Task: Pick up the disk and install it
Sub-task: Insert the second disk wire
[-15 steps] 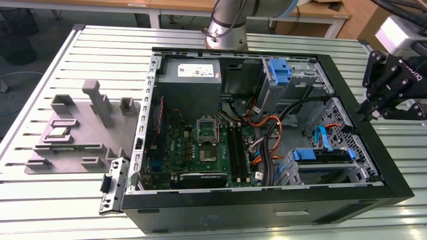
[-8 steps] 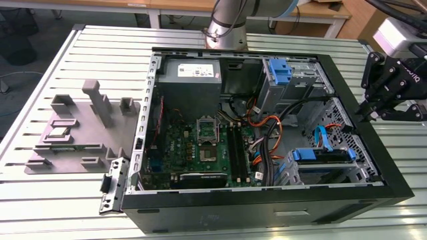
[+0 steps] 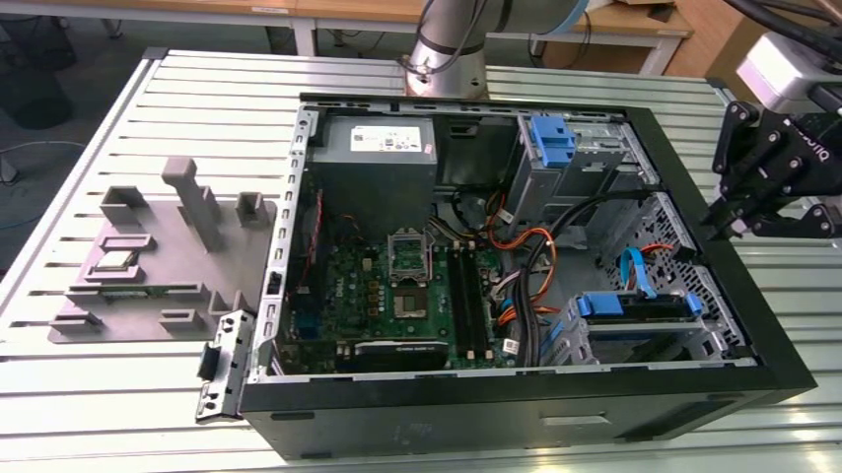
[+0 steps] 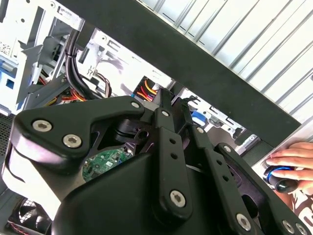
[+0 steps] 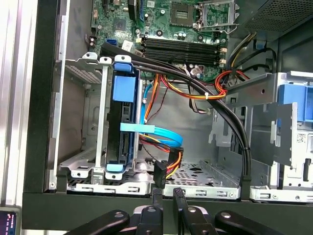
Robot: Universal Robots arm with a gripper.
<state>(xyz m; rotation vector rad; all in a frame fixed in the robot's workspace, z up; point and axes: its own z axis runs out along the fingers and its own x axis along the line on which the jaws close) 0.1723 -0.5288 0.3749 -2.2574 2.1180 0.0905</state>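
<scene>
The disk (image 3: 634, 307) sits in its cage inside the computer case (image 3: 526, 414), blue rails showing; in the first wrist view it (image 5: 122, 122) stands on edge in the metal bay. The hand (image 3: 736, 222) hovers just outside the case wall, fingers clenched together on nothing (nearly touching). Judged: the approach step; next calls for spreading them.

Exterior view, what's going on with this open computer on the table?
A robot arm's gripper hangs by the open computer case's edge at the exterior view's right, touching nothing. The disk, with blue rails, sits in the drive cage just inside that edge, apart from the gripper. A person's hand rests on a black knob in the second wrist view.
</scene>
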